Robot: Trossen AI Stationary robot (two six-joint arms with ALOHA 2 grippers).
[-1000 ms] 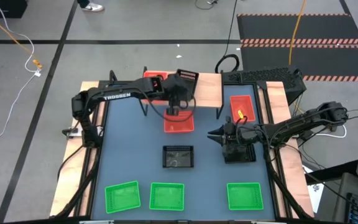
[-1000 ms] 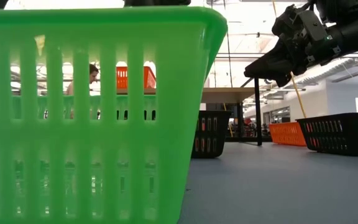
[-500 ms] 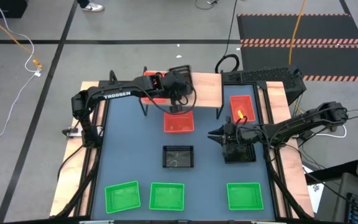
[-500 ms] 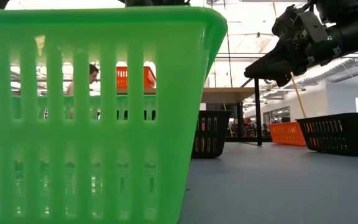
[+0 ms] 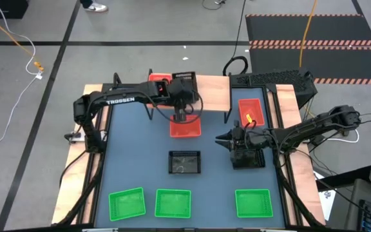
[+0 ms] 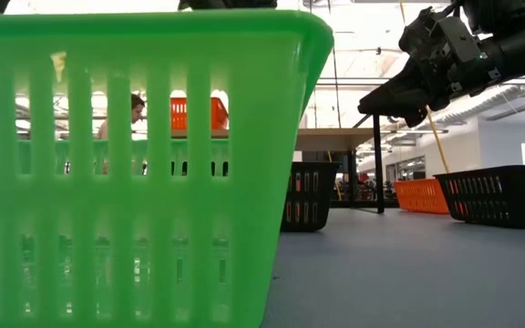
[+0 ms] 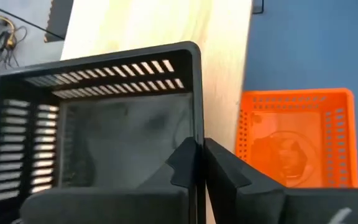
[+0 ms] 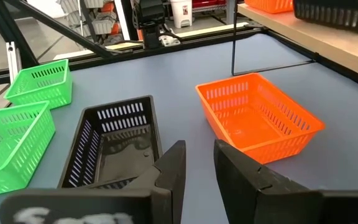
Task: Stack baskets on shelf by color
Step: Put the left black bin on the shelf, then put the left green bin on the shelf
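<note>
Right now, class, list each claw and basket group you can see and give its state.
left claw: shut on the held black basket's rim
held black basket: gripped, over the shelf
right claw: open, empty
green baskets: three, unstacked, on the table
centre black basket: empty, on the table

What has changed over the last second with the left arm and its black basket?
The left gripper has brought the black basket from a tilted pose level over the shelf, and its fingers have shut on the basket's wall. The right gripper, the red basket below the shelf and the green baskets have stayed put.
</note>
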